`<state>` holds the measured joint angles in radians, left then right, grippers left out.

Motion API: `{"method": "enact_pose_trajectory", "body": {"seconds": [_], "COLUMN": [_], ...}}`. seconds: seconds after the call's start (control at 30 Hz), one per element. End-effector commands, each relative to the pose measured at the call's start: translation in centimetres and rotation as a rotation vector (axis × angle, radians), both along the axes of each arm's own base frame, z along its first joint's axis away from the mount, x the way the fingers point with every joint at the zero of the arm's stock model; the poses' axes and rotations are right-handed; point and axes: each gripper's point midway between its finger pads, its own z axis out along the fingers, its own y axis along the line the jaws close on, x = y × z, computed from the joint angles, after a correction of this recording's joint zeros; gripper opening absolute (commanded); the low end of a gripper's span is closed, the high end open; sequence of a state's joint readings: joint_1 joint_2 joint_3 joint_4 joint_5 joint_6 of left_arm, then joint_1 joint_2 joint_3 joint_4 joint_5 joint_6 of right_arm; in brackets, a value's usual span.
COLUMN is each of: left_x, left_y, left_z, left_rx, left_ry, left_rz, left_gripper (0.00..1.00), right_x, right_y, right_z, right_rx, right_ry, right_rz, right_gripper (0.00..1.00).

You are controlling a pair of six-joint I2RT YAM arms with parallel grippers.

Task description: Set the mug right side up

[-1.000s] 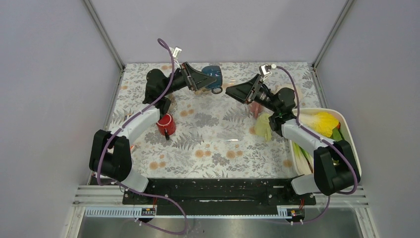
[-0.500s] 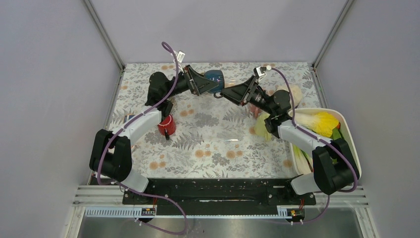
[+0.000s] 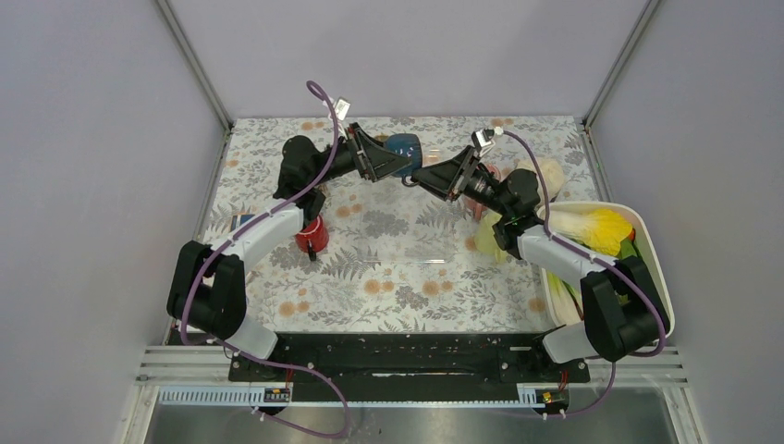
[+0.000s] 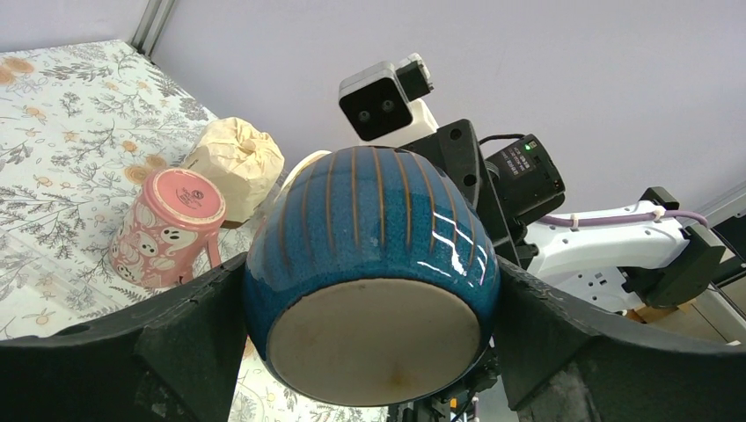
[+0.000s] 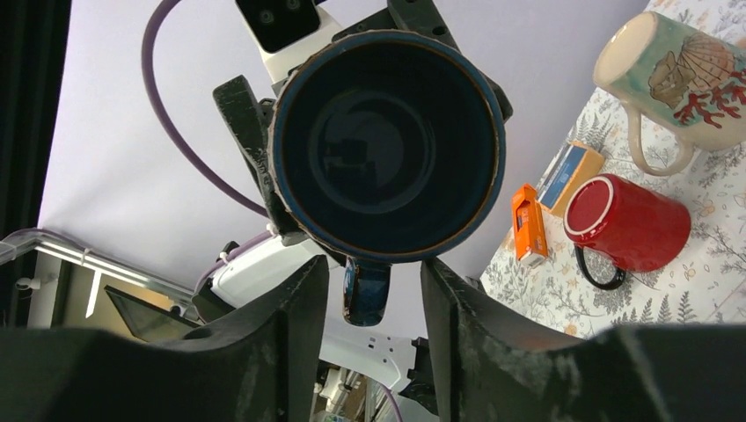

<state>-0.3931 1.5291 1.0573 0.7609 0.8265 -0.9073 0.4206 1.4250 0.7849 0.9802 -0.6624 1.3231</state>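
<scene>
The blue ribbed mug (image 3: pixel 403 146) is held on its side above the far middle of the table. My left gripper (image 3: pixel 398 159) is shut on its body; the left wrist view shows its unglazed base (image 4: pixel 374 338) between my fingers (image 4: pixel 185 343). The mouth faces my right gripper (image 3: pixel 418 176), and the right wrist view looks straight into the mug (image 5: pixel 387 141). The right gripper (image 5: pixel 374 286) is open, with one finger on each side of the mug's handle (image 5: pixel 365 294) and a gap on both sides.
A red mug (image 3: pixel 311 233) stands upside down at the left. A pink mug (image 3: pixel 476 202) lies under the right arm, with a paper-wrapped bundle (image 4: pixel 236 158) behind it. A seashell mug (image 5: pixel 677 66) and small boxes (image 5: pixel 526 224) are also there. A white bin (image 3: pixel 652 250) of vegetables stands at the right.
My right gripper has moved left up to the mug, so its fingers now flank the handle. My left gripper has swung the mug slightly right toward it.
</scene>
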Motion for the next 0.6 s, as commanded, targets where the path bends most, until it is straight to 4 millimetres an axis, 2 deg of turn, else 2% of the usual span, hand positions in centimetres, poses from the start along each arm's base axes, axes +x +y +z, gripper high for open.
{"method": "enact_pose_trajectory", "body": {"seconds": [0.0, 0.23, 0.4, 0.57], "left_x": [-2.3, -2.7, -3.1, -3.5], "left_y": [-0.4, -0.7, -1.1, -1.7], "left_z": [2.4, 2.2, 1.4, 0.6], "left_rx": [-0.026, -0.015, 0.008, 0.032], "left_ry": [-0.124, -0.134, -0.133, -0.128], "left_rz": [-0.041, -0.057, -0.064, -0.074], "left_gripper": [0.0, 0.0, 0.0, 0.0], "right_x": [0.6, 0.6, 0.7, 0.7], "right_y": [0.0, -0.2, -0.2, -0.3], "right_z": [1.2, 1.4, 1.6, 1.5], "right_rx": [0.041, 0.044, 0.055, 0.051], "right_ry": [-0.014, -0.006, 0.01, 0.018], "right_rz": [-0.039, -0.048, -0.049, -0.057], "right_gripper": [0.49, 0.38, 0.42, 0.41]}}
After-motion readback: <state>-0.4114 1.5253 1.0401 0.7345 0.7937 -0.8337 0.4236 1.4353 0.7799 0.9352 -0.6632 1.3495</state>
